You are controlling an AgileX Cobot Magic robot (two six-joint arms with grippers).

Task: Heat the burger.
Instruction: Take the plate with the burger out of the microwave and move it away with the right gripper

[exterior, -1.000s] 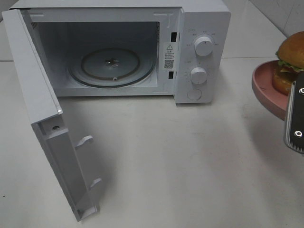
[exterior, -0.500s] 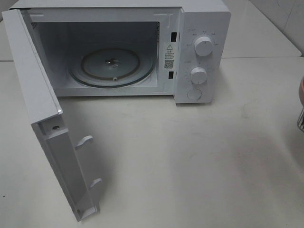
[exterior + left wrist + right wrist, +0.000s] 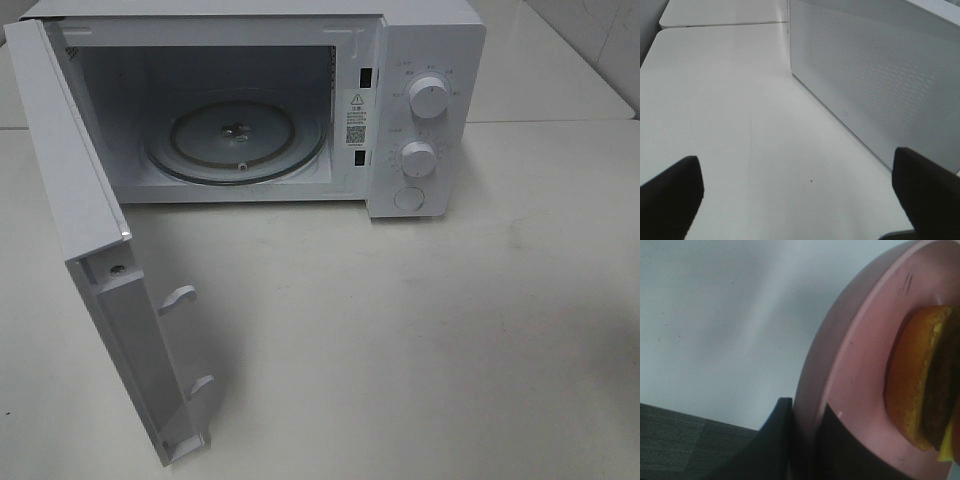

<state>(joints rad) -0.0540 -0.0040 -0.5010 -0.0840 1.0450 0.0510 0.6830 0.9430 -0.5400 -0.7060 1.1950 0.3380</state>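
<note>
The burger [image 3: 912, 375] shows only in the right wrist view: a golden-brown bun with a dark patty and a bit of yellow cheese, resting on a pink plate [image 3: 860, 340]. My right gripper [image 3: 806, 405] is shut on the plate's rim, one dark finger on each side of it. The plate hangs in the air over the white table. In the left wrist view my left gripper [image 3: 797, 165] stands open with nothing between its fingers, beside a white perforated panel [image 3: 875, 85] of the microwave. Neither gripper nor the burger shows in the exterior high view.
A white microwave [image 3: 430, 60] stands at the back of the table [image 3: 450, 330]. Its door [image 3: 90, 230] is swung wide open to the left and forward. A glass turntable [image 3: 235, 140] lies inside the cavity. Two knobs [image 3: 428, 97] sit on its right panel.
In the exterior high view the plate with the burger and my right gripper have slid out past the right edge. The microwave and its door have not moved.
</note>
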